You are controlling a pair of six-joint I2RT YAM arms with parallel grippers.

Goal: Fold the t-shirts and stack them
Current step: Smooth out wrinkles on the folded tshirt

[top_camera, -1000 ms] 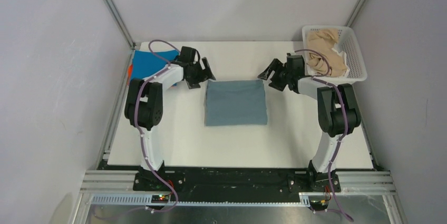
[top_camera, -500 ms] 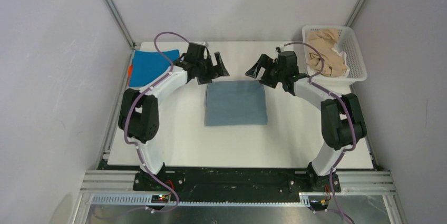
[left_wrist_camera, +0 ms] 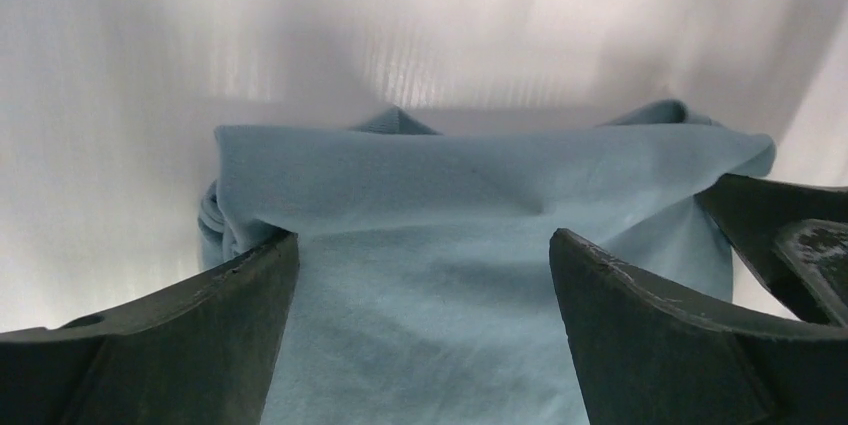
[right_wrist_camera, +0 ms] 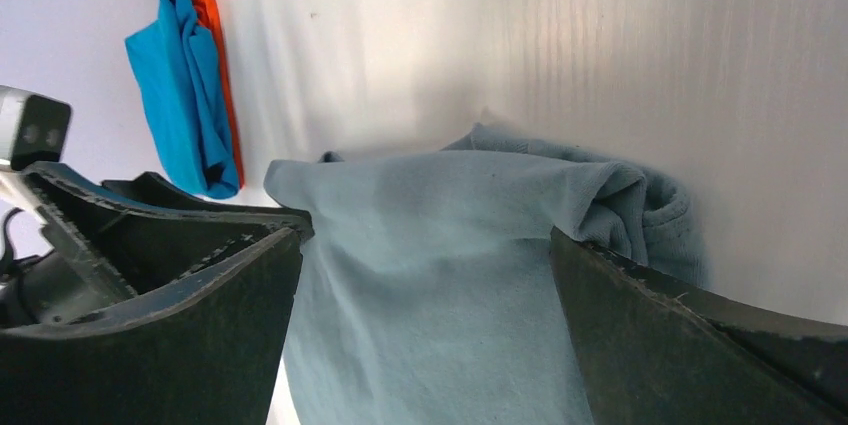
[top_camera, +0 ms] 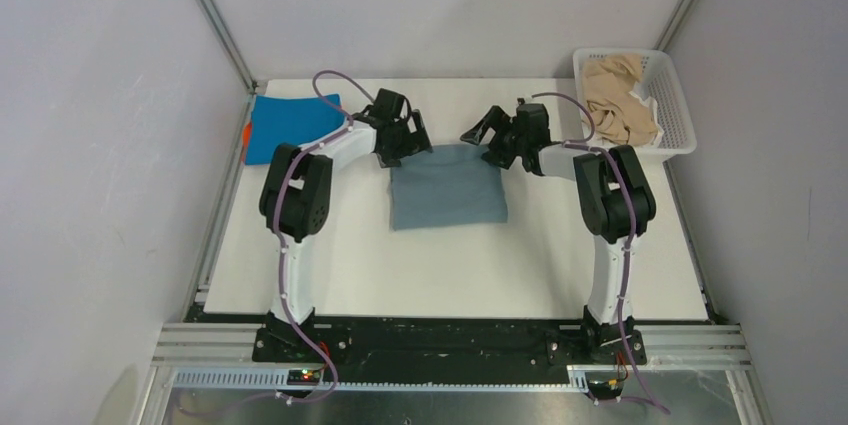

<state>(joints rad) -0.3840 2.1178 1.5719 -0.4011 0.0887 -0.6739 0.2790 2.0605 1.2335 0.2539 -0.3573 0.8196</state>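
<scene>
— On the middle of the table [top_camera: 330,255] sat the grey-blue tee [top_camera: 447,195], folded into a rough rectangle. Its far edge looked rumpled and was bunched up at both corners.

— ok, and where were the arms?

— So the left gripper [top_camera: 408,140] was down at the tee's far-left corner and the right gripper [top_camera: 487,140] at its far-right corner. Both had their jaws spread wide, straddling the cloth with a finger on either side. Neither had anything pinched. On both wrist cams the fabric just lay loose in the gap between the fingers.

— what about the rest of the laundry?

— Over at the far-left edge of the table lay the bright blue tee [top_camera: 290,127], folded, with the orange one [top_camera: 246,135] under it, only a sliver poking out. The right wrist cam caught that pair too, past the other arm's fingers. Then the beige tees [top_camera: 618,100] were heaped in the white basket [top_camera: 675,105] at the far-right corner, well apart from the folded one in the middle.
</scene>
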